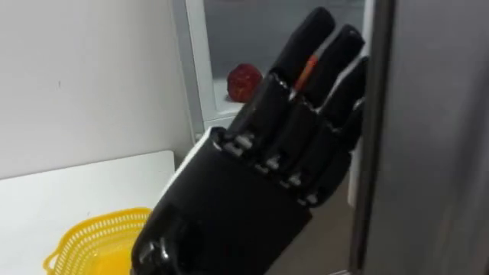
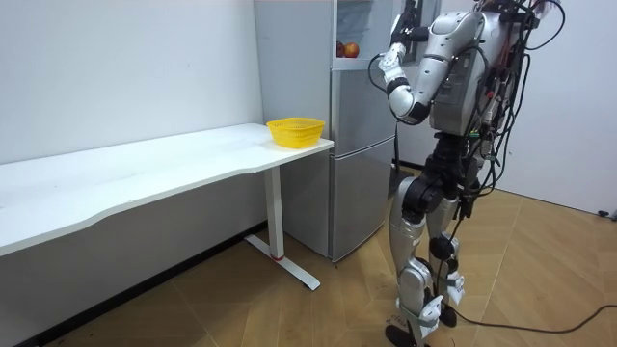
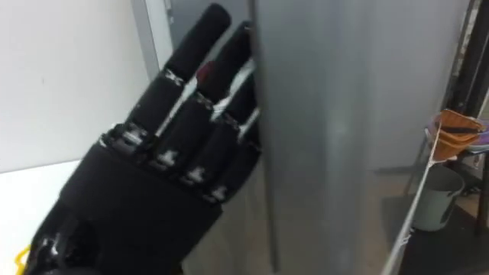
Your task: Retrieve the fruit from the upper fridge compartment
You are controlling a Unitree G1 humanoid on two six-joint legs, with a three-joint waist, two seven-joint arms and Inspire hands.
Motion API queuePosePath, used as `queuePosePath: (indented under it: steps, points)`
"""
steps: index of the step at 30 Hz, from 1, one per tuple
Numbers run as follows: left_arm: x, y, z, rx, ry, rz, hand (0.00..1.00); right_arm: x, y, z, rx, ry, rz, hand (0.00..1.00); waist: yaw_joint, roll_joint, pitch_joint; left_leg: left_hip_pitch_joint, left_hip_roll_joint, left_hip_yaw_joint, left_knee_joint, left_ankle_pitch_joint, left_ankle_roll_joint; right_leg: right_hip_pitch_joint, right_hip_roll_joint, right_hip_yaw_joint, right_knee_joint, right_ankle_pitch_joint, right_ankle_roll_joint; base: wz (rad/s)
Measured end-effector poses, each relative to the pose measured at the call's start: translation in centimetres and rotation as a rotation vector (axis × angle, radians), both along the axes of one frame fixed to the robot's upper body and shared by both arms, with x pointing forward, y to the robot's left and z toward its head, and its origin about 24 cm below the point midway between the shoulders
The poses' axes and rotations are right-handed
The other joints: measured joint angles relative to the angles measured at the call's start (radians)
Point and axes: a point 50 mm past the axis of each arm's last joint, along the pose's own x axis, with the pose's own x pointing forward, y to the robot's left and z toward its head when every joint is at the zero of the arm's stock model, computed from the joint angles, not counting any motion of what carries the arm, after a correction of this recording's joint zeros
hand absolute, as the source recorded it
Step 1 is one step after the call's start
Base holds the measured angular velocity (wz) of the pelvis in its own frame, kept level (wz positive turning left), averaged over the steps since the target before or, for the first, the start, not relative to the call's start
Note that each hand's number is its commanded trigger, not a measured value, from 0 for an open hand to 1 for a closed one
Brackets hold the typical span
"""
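From where I'm standing, the left hand (image 1: 252, 160) is holding its fingers straight and together at the edge of the fridge door (image 1: 428, 137), the red fruit (image 1: 244, 82) is sitting at its eleven o'clock inside the upper fridge, and I'm worrying the door may swing shut on the reach.

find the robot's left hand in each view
left eye view: left hand centre, fingers straight, by the fridge door.
right eye view: hand left of centre.
room view: hand raised, top right of centre.
shared landmark: white table, left of it in all.
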Motion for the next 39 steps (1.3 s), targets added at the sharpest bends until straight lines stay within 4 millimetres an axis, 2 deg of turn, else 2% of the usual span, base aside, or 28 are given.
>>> queuePosePath:
  steps: [6, 11, 18, 28, 39]
  points:
    - [-0.3, -0.8, 0.5, -0.001, -0.050, -0.064, 0.00, 0.3, -0.1, 0.0, -0.004, -0.005, 0.005, 0.00, -0.007, 0.002, 0.0007, 0.000, 0.000, 0.006, 0.000, 0.000, 0.000, -0.004, 0.000, 0.006, 0.000, 0.000, 0.000, -0.02]
    - [-0.5, -1.2, 0.6, 0.004, -0.068, -0.094, 0.00, 1.2, -0.2, 0.1, -0.007, -0.025, 0.014, 0.00, -0.029, 0.000, 0.0037, 0.000, 0.000, 0.007, -0.001, 0.000, 0.000, -0.005, 0.000, 0.007, 0.000, -0.001, 0.000, 0.00]
    - [-0.5, -1.3, 0.7, 0.010, -0.077, -0.110, 0.00, 1.7, -0.2, 0.2, -0.010, -0.038, 0.018, 0.00, -0.033, -0.008, 0.0105, -0.001, 0.000, 0.007, -0.003, 0.000, 0.000, -0.006, 0.000, 0.007, -0.002, -0.002, 0.001, 0.00]
    - [-0.6, -1.5, 0.8, 0.010, -0.089, -0.127, 0.00, 1.9, -0.1, 0.2, -0.018, -0.047, 0.042, 0.00, -0.040, -0.011, 0.0119, -0.003, -0.001, 0.008, -0.003, 0.000, 0.000, -0.006, -0.001, 0.004, -0.001, -0.008, 0.001, 0.00]
    - [-1.0, -3.6, 2.5, -0.021, -0.157, -0.266, 0.00, 2.0, 0.5, 0.1, 0.008, -0.031, 0.076, 0.00, -0.057, -0.017, 0.0133, 0.001, -0.001, 0.013, -0.007, 0.000, 0.000, -0.005, -0.001, 0.005, -0.002, -0.008, 0.001, 0.00]
